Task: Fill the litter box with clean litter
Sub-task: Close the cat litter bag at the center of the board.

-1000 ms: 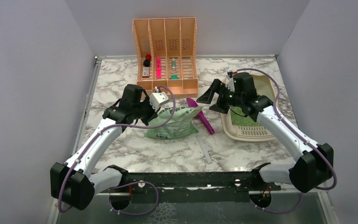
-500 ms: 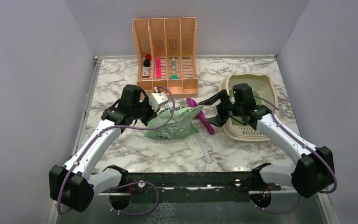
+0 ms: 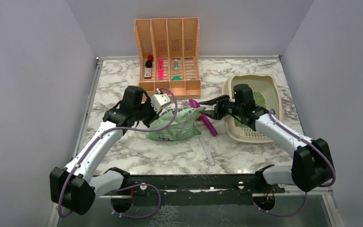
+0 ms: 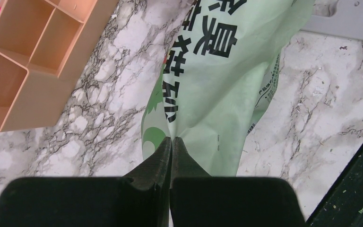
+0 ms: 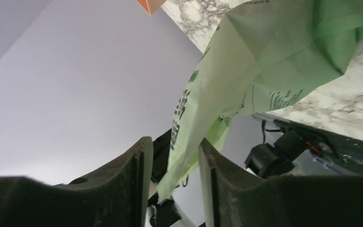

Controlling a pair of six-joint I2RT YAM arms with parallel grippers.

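Observation:
The beige litter box [image 3: 254, 135] lies at the right of the table, with a patch of green clean litter [image 3: 259, 99] in its far half. A pale green printed bag [image 3: 177, 124] lies in the middle. My left gripper [image 3: 157, 112] is shut on the bag's left end; in the left wrist view the fingertips [image 4: 171, 140] pinch a fold of the bag [image 4: 217, 90]. My right gripper [image 3: 213, 109] reaches left from above the box to the bag's right corner. In the right wrist view its jaws [image 5: 174, 142] stand apart with a corner of the bag [image 5: 274, 52] hanging between them.
A peach slatted file organizer [image 3: 168, 52] with pens stands at the back. A purple scoop [image 3: 204, 122] lies between bag and litter box. A grey strip [image 3: 209, 150] lies on the marble nearer the arms. Grey walls close in left, right and back.
My right gripper has turned at the bag's right corner, and its jaws have narrowed around that corner. The left arm and the bag have not moved.

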